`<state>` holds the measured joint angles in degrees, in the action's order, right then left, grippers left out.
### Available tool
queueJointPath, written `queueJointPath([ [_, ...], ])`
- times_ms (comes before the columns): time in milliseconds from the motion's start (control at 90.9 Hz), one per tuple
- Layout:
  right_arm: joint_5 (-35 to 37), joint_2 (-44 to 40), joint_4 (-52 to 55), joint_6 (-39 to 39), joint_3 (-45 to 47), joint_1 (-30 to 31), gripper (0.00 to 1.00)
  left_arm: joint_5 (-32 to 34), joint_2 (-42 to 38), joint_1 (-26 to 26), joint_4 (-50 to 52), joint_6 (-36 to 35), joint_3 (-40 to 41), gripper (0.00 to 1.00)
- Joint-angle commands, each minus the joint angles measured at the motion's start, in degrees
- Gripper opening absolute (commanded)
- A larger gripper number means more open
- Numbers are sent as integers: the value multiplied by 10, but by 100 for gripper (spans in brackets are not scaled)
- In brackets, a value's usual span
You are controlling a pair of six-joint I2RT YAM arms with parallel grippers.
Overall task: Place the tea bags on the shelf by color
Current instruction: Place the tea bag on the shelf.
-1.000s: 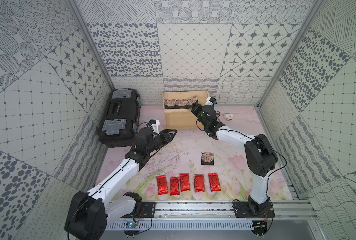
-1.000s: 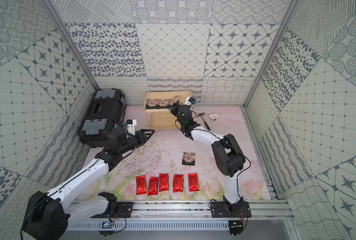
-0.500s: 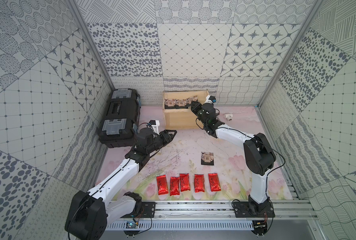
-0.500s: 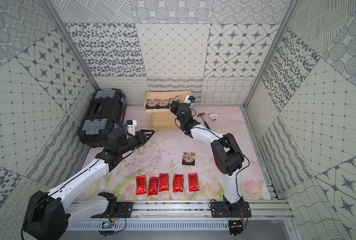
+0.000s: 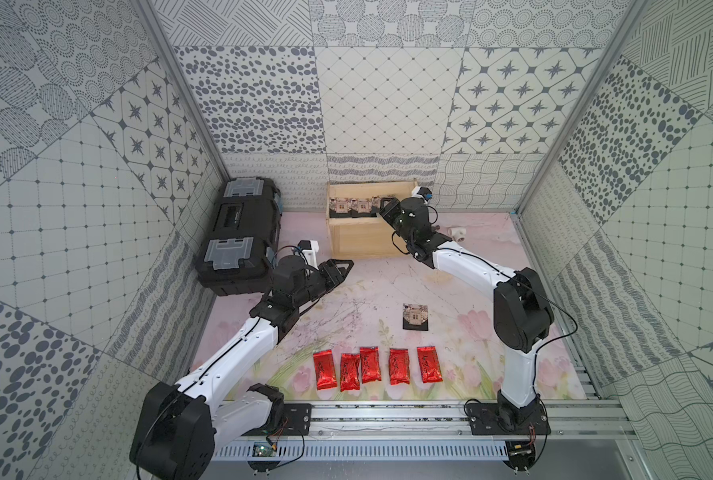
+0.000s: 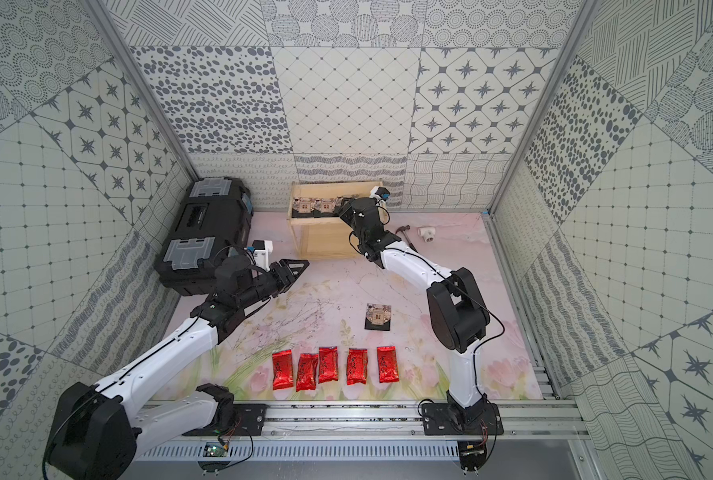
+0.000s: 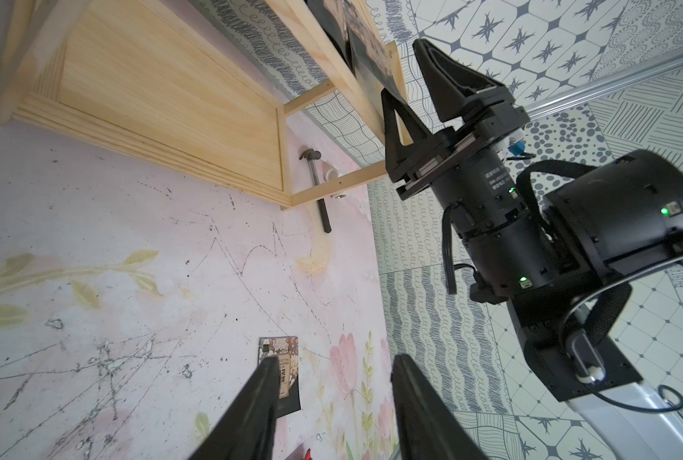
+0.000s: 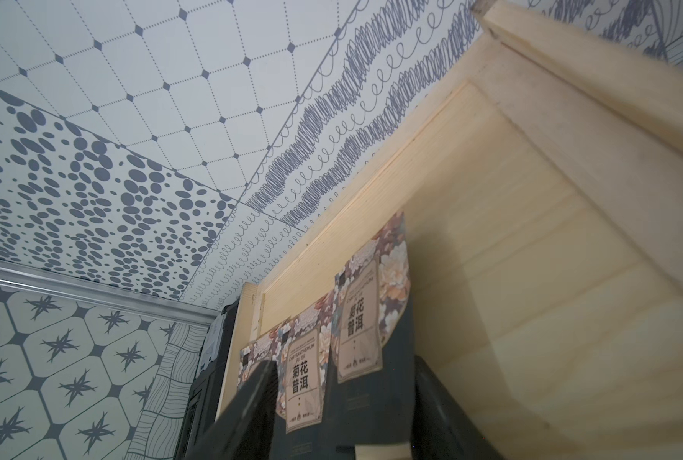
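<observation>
Three black squarish packets [image 8: 357,318]: atop light-wood shelf [image 5: 359,243]
My right claw [image 8: 345,364]: apart, at them
My left claw [image 7: 335,358]: apart, empty

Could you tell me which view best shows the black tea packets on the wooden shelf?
The right wrist view: the squarish black packets with beige patterned labels sit low in its middle, print legible. Both top views show them small on the light-wood shelf, partly behind the right gripper. The left wrist view catches only their edges.
</observation>
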<state>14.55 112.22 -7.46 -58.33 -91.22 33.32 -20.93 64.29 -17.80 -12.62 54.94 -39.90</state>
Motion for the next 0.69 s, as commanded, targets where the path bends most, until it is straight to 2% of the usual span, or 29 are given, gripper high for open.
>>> queueJointPath([
  [0,11,-12,84,-7,-10,-2,59,-18,-5,7,-33,0,-6,51],
  [462,-4,-10,210,-11,-89,-4,71,-13,-8,7,-23,-6,-7,51],
  [682,-13,-2,256,3,-127,-5,73,-11,-11,7,-26,-7,-1,51],
])
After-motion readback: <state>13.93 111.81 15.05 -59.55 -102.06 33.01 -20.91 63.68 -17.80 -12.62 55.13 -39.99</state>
